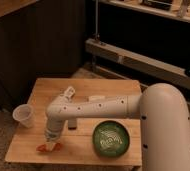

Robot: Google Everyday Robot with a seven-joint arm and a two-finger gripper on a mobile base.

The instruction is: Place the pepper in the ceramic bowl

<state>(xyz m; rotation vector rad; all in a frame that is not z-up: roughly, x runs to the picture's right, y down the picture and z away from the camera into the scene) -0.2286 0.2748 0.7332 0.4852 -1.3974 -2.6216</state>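
Camera view is showing the wooden counter (103,87) from above. At the left edge of the frame a small translucent cup (23,115) is standing upright, apart from everything else.

Just right of it and lower, near the counter's front left corner, my end effector (50,144) is pointing down at a slant onto the pepper (40,148). The pepper is lying flat on the wood, with red-orange showing on either side of the end effector. Its long axis is running roughly left to right across the frame, the right end sitting a touch higher. I cannot tell which end is the stem. I also cannot tell whether the end effector, now almost shut, is already pinching the pepper.

I am judging this as the grasp step: the pepper is not yet lifted.

Further right, at the lower middle of the frame, the ceramic bowl (110,139) is sitting empty, well apart from the pepper.

The next move is calling for a firm hold across the pepper's narrow middle. Then comes a lift clear of the counter and a carry rightward over the bowl's near rim.
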